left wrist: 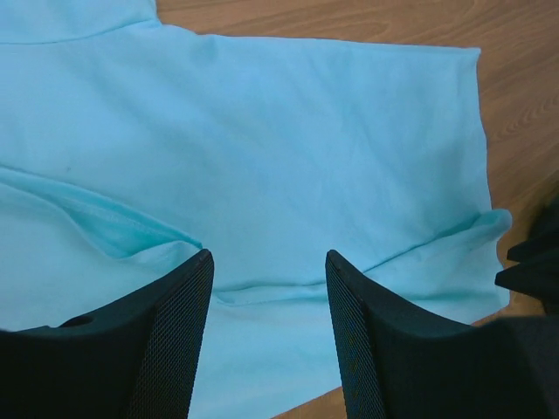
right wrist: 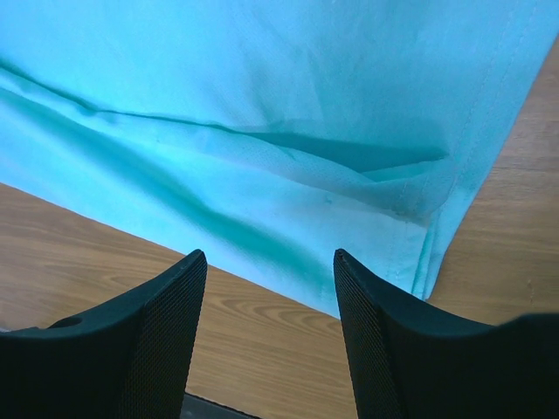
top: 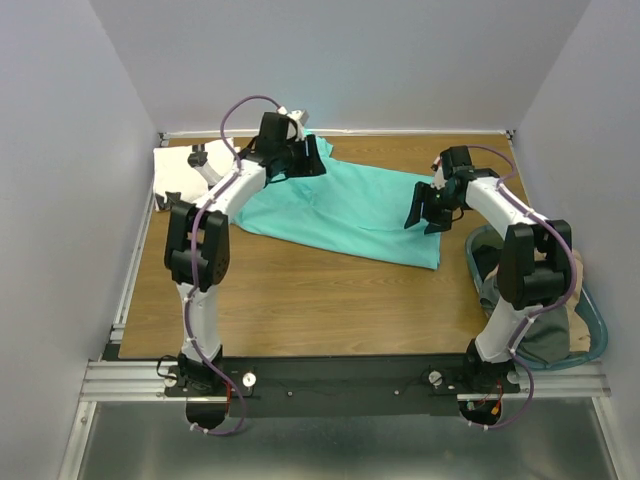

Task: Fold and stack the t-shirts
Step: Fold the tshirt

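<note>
A turquoise t-shirt (top: 345,205) lies spread on the wooden table (top: 300,300); left gripper (left wrist: 269,257) and right gripper (right wrist: 271,257) hover above it, all 4 fingers parted, holding nothing.

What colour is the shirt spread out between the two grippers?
The shirt is plain turquoise, no print. Clearest in the left wrist view.

You have a light-brown wood-grain tabletop (top: 300,300) filling the middle of the frame, boxed in by plain pale grey walls (top: 360,60) at left, top and right. A silver aluminium rail (top: 130,380) crosses the lower edge. The light is soft and even.
</note>
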